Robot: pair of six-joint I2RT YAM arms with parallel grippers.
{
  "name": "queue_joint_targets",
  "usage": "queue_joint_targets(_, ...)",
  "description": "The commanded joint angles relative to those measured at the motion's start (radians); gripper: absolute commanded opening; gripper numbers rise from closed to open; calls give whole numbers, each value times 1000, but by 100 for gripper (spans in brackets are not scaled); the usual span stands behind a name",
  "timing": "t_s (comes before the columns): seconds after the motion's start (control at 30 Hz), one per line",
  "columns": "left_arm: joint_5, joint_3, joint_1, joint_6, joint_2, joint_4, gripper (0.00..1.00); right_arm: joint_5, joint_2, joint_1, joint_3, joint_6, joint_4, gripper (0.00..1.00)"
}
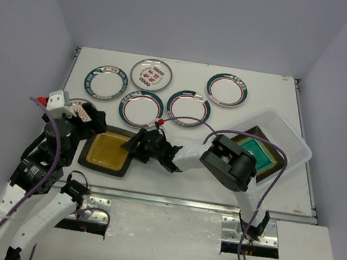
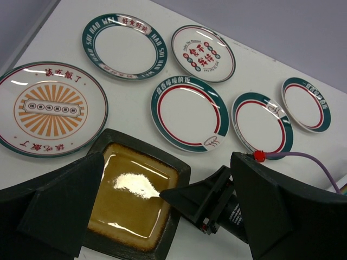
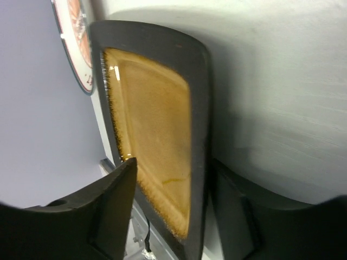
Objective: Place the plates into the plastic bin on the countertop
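Note:
The square amber plate lies flat on the countertop at front left. My right gripper straddles its right rim, one finger over the glazed face and one along the rim's underside. Its jaws are open, with a gap still showing on the upper side. My left gripper hovers wide open above the same plate and holds nothing. The teal square plate leans inside the plastic bin at right. Several round plates lie behind.
One sunburst round plate sits just left of the amber plate, partly under my left arm in the top view. The right arm's purple cable loops over the countertop. The metal front edge runs close below the amber plate.

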Motion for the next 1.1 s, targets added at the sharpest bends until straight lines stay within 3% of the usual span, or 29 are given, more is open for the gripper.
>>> queue_joint_targets(0.0,13,-2,-7,15,-8,52,100,-29,97,3,-65,35,-230,52)
queue_joint_targets(0.13,15,-3,-7,17,-8,54,100,-40,121,3,-61,53,-236,35)
queue_joint_targets(0.27,25,-7,-7,20,-6,60,100,-40,130,3,-75,67,-207,7)
queue_joint_targets(0.33,25,-7,-7,20,-6,60,100,-32,118,4,-94,71,-190,0)
queue_joint_targets(0.43,25,-7,-10,20,-10,60,100,-16,86,4,-156,78,-140,0)
queue_joint_targets(0.57,23,-7,-10,20,-21,60,100,-18,-19,-3,-304,86,139,0)
queue_joint_targets(0.7,15,-9,-10,19,-31,58,100,-74,-126,-29,-384,8,278,0)
queue_joint_targets(1.07,1,-10,-10,14,-48,55,100,-284,-369,-101,-443,-40,382,0)
